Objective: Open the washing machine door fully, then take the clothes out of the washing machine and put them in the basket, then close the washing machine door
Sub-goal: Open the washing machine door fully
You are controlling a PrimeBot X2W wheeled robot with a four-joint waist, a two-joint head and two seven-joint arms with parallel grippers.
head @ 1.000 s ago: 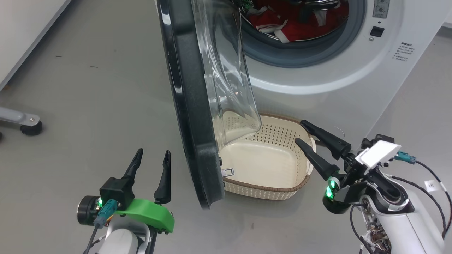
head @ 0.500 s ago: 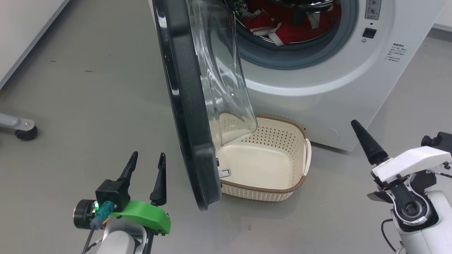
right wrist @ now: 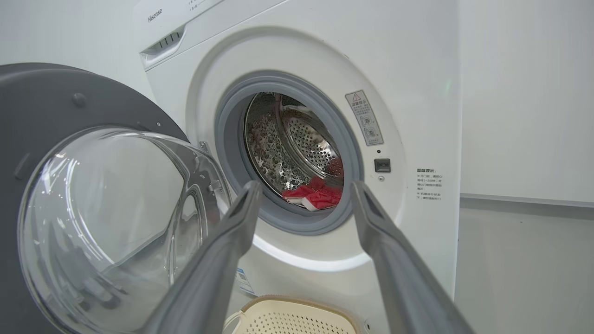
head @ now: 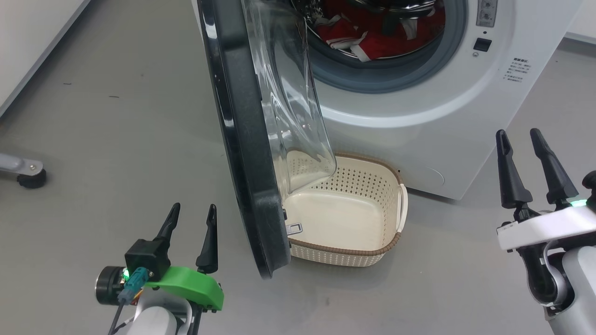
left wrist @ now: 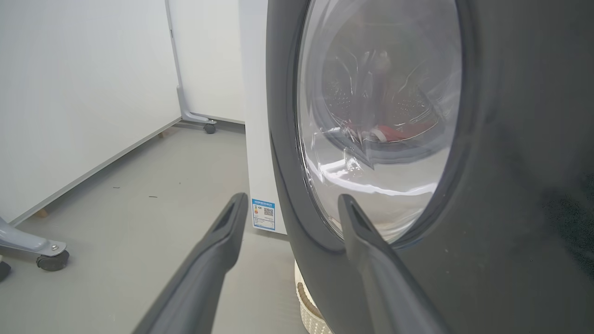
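The white washing machine (head: 419, 116) stands ahead with its black-rimmed door (head: 242, 153) swung out about halfway, its clear glass bowl (head: 288, 107) hanging over the basket. Red clothes (head: 372, 28) with white trim lie in the steel drum, and the clothes (right wrist: 315, 197) also show through the opening in the right wrist view. The cream basket (head: 396, 242) sits empty on the floor under the door. My left gripper (head: 192, 216) is open, left of the door's outer face (left wrist: 510, 185). My right gripper (head: 518, 139) is open, right of the machine, fingers up.
Grey floor (head: 116, 139) stretches to the left. A caster foot (head: 30, 177) of a grey frame stands at the far left by a white panel (left wrist: 69, 93). A blue label (left wrist: 263, 214) sits low on the machine's front.
My right gripper has pulled back from over the basket's right rim, swung right and turned its fingers upright. The left gripper has held still. The camera has shifted slightly.
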